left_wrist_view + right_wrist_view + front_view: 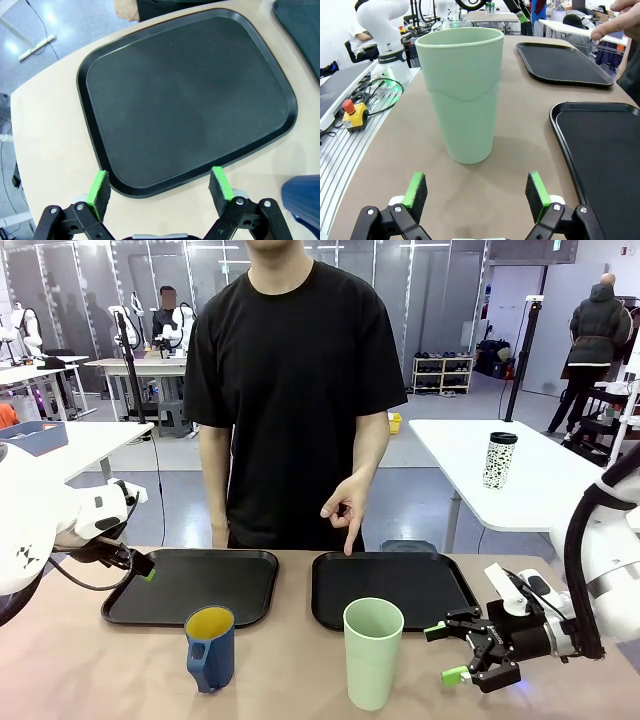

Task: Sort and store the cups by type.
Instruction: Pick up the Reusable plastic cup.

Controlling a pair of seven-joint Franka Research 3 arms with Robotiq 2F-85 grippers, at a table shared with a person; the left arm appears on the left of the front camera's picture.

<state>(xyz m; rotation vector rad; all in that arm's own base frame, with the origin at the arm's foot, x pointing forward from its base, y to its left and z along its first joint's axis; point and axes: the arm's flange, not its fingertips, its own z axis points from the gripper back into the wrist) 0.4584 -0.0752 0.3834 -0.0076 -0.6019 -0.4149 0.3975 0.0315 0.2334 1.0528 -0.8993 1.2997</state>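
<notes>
Two black trays, speckled travel cup

Front view across table toward person, wrist views close, sharing trays

Tumbler matt pale green plastic; mug glossy blue; trays black, faintly textured; tabletop smooth matt tan

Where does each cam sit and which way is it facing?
Front: fixed between the arms, faces across the table at the person; left gripper, right gripper, person's pointing hand.
Left wrist: on left arm, looks down onto left tray; own open fingers at bottom.
Right wrist: on right arm, looks low along the table at green tumbler; own open fingers.
Shared: front and right wrist both show the green tumbler and the pointing hand.
</notes>
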